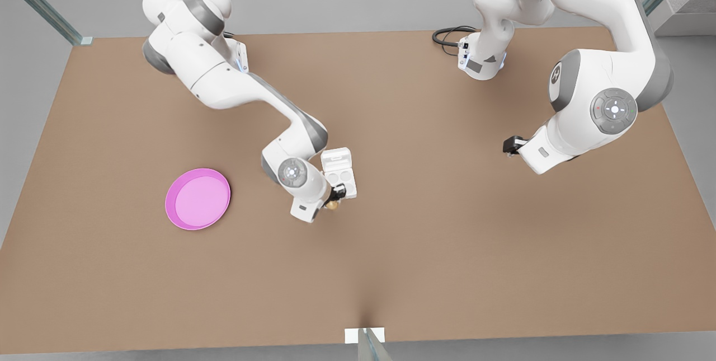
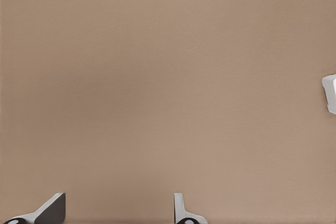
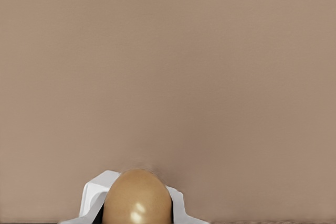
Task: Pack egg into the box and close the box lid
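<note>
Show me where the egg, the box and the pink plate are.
egg (image 3: 137, 198): right wrist view, middle of its shell.
box (image 1: 348, 187): front view, tray rim.
pink plate (image 1: 169, 202): front view, its rim.

Simulated robot lab: bare brown tabletop, two white Franka arms, grey surround, glass-edged frame posts.

**Brown table, three things on top**

Flat matte brown table. Resting on it: white box near the middle with lid open, round pink plate well apart toward the front view's left, black cable at the far edge.
</note>
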Motion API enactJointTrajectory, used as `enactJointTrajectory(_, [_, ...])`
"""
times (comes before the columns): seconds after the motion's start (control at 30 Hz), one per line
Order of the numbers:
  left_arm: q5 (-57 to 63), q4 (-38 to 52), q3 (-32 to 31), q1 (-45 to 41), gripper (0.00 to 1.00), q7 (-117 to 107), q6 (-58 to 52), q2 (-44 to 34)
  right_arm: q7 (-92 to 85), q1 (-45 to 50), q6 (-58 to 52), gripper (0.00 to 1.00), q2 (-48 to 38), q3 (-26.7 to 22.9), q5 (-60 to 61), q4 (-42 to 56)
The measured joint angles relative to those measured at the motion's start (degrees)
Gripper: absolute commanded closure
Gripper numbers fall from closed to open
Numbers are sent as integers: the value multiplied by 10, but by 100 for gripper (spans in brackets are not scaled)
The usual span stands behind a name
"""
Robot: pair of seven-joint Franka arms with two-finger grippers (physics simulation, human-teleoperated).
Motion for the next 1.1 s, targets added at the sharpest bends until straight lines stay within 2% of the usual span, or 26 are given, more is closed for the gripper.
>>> enactJointTrajectory(0.07, [0,0,0,0,0,0,0,0,20,-2,20,61,-26,1,2,-54])
enactJointTrajectory(0.37, [0,0,0,0,0,0,3,4,97,-4,71,61,-64,8,4,-134])
enactJointTrajectory(0.6, [0,0,0,0,0,0,5,7,140,7,91,59,-74,8,4,-147])
enactJointTrajectory(0.63, [0,0,0,0,0,0,5,8,146,8,93,14,-74,8,4,-148])
enactJointTrajectory(0.67, [0,0,0,0,0,0,5,8,152,11,93,0,-74,8,1,-148])
enactJointTrajectory(0.87, [0,0,0,0,0,0,8,11,186,19,93,0,-74,8,-6,-128])
enactJointTrajectory(0.93, [1,0,0,-1,0,0,8,11,188,20,92,0,-74,7,-35,-58])
enactJointTrajectory(1.0, [1,-1,0,-15,0,0,4,15,161,-28,76,0,-83,4,-63,22])
enactJointTrajectory(1.03, [1,-1,0,-32,0,0,-3,17,139,-42,26,0,-132,-34,-67,70])
enactJointTrajectory(1.07, [1,-1,0,-56,0,-1,-14,18,119,-42,-37,0,-207,-104,-46,84])
enactJointTrajectory(1.1, [1,-1,0,-85,64,-3,-29,19,105,-45,-99,0,-256,-145,-28,88])
